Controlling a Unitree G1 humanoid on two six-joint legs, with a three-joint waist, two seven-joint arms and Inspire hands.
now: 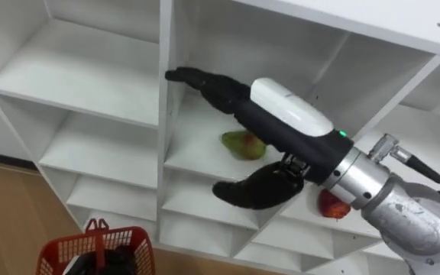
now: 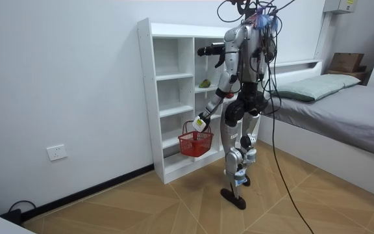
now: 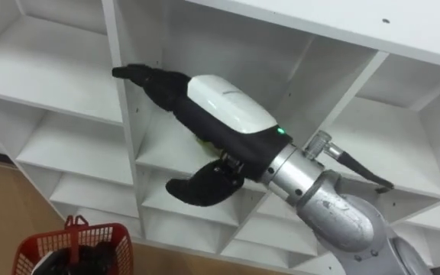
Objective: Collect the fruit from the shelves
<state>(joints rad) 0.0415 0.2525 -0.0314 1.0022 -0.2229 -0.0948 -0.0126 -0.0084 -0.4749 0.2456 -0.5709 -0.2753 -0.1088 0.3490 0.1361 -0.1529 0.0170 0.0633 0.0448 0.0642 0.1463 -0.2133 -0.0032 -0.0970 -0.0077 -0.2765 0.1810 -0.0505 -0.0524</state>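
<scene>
The green fruit (image 1: 243, 144) is lying on a shelf in the white closet (image 1: 163, 114). The red fruit (image 1: 331, 206) is sitting in the next box to the right, half hiding behind the arm. That is two fruits.

The right hand (image 1: 270, 114) is reaching into the box with the green fruit. Its fingers are pointing straight out. It is open and is holding nothing.

The left hand (image 2: 201, 121) is hanging low, and its fingers are gripping the handle of one red basket (image 1: 128, 244). Something dark is showing inside the basket, and I cannot tell what it is.

The robot is standing on a wood floor (image 2: 141, 208) right at the closet. A white wall (image 2: 63, 78) is standing behind the closet. One bed (image 2: 343, 104) is sitting on the room view's right.
</scene>
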